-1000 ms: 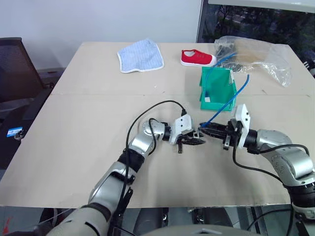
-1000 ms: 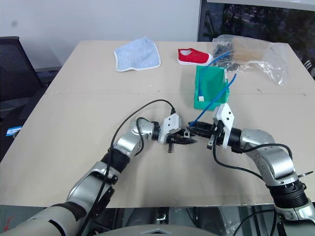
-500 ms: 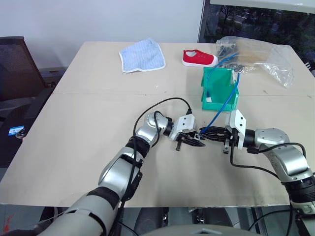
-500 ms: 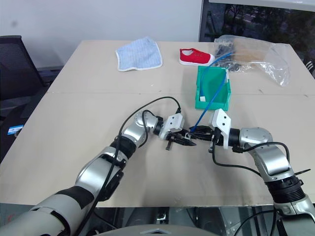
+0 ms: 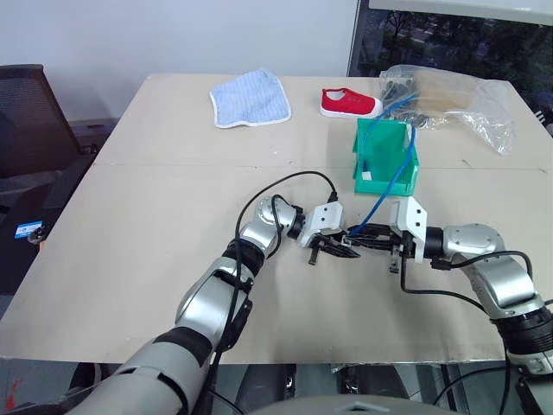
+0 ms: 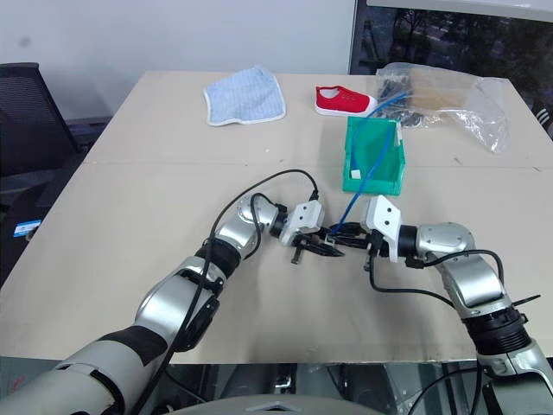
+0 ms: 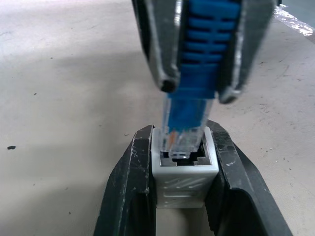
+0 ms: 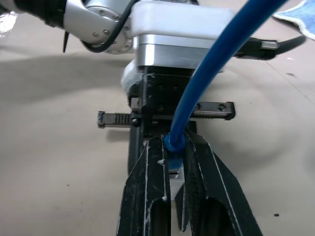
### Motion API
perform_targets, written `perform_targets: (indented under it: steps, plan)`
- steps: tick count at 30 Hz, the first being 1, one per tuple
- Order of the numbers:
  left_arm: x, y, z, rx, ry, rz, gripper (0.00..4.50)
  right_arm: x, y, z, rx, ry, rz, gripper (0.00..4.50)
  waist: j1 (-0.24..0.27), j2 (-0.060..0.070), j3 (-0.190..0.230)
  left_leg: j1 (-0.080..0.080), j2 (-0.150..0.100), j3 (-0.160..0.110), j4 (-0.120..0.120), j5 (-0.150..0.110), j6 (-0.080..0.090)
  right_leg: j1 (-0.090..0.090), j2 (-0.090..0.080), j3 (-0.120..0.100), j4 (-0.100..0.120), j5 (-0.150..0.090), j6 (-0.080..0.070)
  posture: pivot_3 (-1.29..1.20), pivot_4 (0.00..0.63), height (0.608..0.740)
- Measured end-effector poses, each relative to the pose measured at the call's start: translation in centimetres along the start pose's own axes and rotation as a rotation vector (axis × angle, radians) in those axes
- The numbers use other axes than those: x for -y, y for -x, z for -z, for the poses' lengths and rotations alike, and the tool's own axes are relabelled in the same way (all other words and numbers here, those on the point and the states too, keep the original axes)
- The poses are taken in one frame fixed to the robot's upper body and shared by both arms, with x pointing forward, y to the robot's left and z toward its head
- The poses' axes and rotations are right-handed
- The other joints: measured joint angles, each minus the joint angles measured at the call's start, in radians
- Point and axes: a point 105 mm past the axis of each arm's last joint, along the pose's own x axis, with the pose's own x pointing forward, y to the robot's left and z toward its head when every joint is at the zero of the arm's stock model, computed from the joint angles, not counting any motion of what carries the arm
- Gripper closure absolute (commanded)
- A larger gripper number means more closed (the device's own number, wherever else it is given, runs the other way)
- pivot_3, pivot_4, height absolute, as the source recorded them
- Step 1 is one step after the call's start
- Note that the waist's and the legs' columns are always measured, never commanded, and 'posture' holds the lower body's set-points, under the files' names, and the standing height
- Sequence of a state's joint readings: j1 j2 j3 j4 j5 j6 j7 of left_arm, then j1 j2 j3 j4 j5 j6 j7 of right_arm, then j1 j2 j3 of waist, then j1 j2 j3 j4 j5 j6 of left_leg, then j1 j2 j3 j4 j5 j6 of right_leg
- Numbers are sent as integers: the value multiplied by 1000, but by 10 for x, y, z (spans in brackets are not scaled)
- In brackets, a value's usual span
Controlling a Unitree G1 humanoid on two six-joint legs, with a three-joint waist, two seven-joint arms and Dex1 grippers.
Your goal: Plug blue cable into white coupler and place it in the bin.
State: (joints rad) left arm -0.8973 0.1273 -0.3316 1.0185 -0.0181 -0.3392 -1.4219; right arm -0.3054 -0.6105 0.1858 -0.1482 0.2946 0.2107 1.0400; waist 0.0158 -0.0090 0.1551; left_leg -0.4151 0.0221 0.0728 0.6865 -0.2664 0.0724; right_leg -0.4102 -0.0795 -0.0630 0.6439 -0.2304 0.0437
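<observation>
Plug of cable (image 7: 189,128) sits at the socket mouth of coupler (image 7: 185,169), both held above the table (image 5: 155,225).

Left gripper (image 7: 185,196) is clamped on the coupler, one black finger on each side, socket facing the plug. Right gripper (image 5: 367,244) is clamped on the cable's blue boot just behind the clear plug; plug tip is inside the socket opening, how deep cannot be told. Grippers meet tip to tip over mid-table. Cable arcs up from the right gripper toward the bin (image 5: 406,177), which stands just behind the grippers. Beyond the bin: red shoe (image 5: 347,102), plastic bag (image 5: 458,104), blue cloth (image 5: 251,97).
</observation>
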Motion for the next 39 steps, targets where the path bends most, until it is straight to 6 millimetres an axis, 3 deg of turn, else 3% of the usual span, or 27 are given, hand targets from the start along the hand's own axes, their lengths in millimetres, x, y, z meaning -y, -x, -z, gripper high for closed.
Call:
perform_targets:
  steps: [7,15,24,32,34,39]
  plan:
    - [0,0,1,-5,2,1,3880,-1,-4,2,-52,56,-23,4500,-1,-2,-2,1,0,0,0,0,0,1,0,0,0,0,0,0,150,740]
    - [1,-2,5,-24,10,-1,3880,-4,-5,10,-167,-14,-47,4500,0,-9,-21,2,1,-2,0,0,0,2,-1,-2,0,0,0,0,150,740]
    - [2,5,8,-9,32,-21,3880,0,-16,5,70,-298,56,4500,-8,-10,-22,1,2,-2,-1,0,0,0,0,-2,1,0,-1,0,150,740]
    - [2,1,5,32,62,-46,186,-3,-18,4,60,-250,21,4500,0,-8,-21,-1,0,-2,0,0,0,0,-2,-2,1,0,0,0,150,740]
    - [0,6,5,46,69,-100,186,-2,-17,3,57,-253,21,4500,-3,-8,-19,-1,0,-1,0,0,0,-1,-2,-1,1,0,0,0,150,740]
    - [-11,54,-17,98,102,-342,186,20,2,-8,49,-319,68,4500,-12,-3,-11,-1,1,-2,-1,0,0,-1,-2,-1,3,0,0,0,150,740]
